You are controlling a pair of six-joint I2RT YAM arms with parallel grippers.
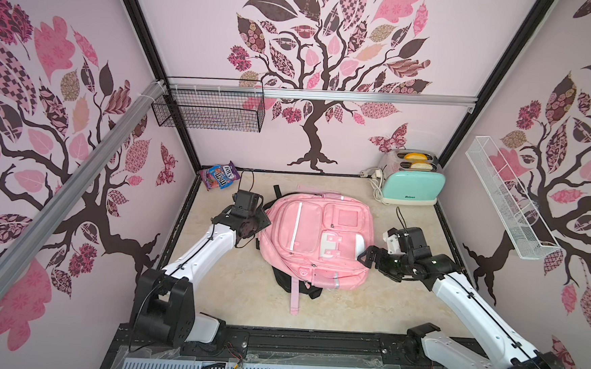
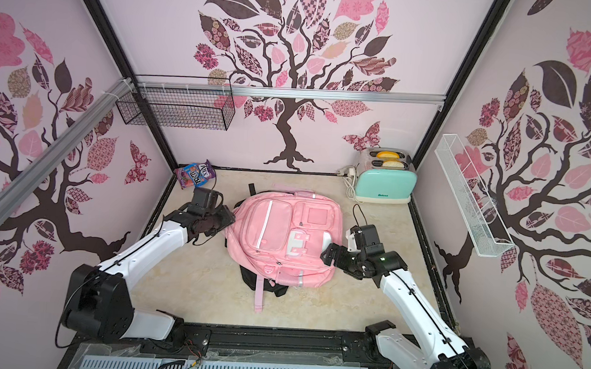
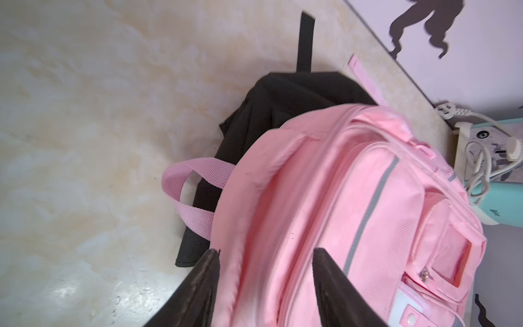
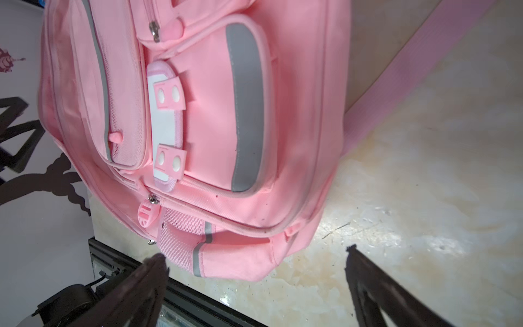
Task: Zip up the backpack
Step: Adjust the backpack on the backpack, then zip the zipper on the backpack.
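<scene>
**Inspector:** Where is the backpack [image 1: 318,243] lying?

**Assessor:** It is lying front-up on the table [image 1: 217,293], between the two tools. It is resting on its own black back and straps, which are showing from under its edges.

**Inspector:** What is the left tool [image 3: 266,252] doing?

**Assessor:** Its jaws are standing apart, straddling the pink pack's top edge. Fabric is running between the fingers, but nothing is being pinched. The pink carry loop [image 3: 184,195] is sitting just ahead of it, off to one side.

**Inspector:** And the right tool [image 4: 254,252]?

**Assessor:** Its jaws are spreading wide and holding nothing. The pack's lower corner, with the mesh pocket [image 4: 181,240], is lying just ahead of its fingertips.

**Inspector:** Which step is in hand?

**Assessor:** I am judging that both tools are standing between grips, since neither is holding a slider. A pink zipper pull [image 4: 147,216] is hanging just ahead of the right tool, and the zip line running from it is looking closed. The left wrist view is blurring, so the top zip is possibly not fully shut; I am not ruling on that.

**Inspector:** What is the next move calling for?

**Assessor:** If any zip is gaping, one tool is needing to pin the fabric taut. The other is then needing to close on the small slider tab and draw it along the track. Otherwise both are needing only to back clear.
</scene>
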